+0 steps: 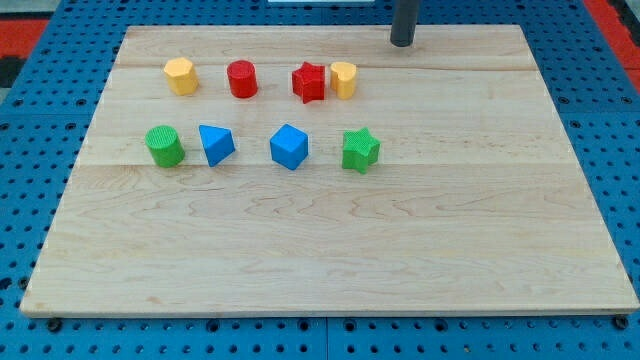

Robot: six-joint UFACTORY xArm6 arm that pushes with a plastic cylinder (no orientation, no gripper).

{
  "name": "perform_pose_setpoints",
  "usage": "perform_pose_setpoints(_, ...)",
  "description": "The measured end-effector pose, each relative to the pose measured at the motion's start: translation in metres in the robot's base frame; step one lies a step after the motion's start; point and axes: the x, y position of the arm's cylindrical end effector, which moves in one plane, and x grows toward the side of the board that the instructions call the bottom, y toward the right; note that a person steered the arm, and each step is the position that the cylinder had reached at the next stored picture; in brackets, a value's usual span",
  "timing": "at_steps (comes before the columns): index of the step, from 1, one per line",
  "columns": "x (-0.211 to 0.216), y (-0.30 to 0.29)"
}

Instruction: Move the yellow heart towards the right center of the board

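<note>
The yellow heart (344, 79) stands in the upper row of the wooden board (330, 250), just to the right of the red star (310, 83). My tip (402, 43) is at the view's top, above and to the right of the yellow heart, apart from every block.
A yellow hexagon (181, 76) and a red cylinder (242, 79) stand at the upper left. A lower row holds a green cylinder (165, 146), a blue triangle (216, 144), a blue cube-like block (289, 147) and a green star (360, 150). Blue pegboard surrounds the board.
</note>
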Motion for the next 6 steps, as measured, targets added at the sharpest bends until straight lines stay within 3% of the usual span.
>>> perform_pose_setpoints(1,0.002,0.014)
perform_pose_setpoints(2,0.045,0.07)
perform_pose_setpoints(3,0.131,0.088)
perform_pose_setpoints(4,0.169,0.027)
perform_pose_setpoints(5,0.172,-0.085)
perform_pose_setpoints(6,0.133,-0.056)
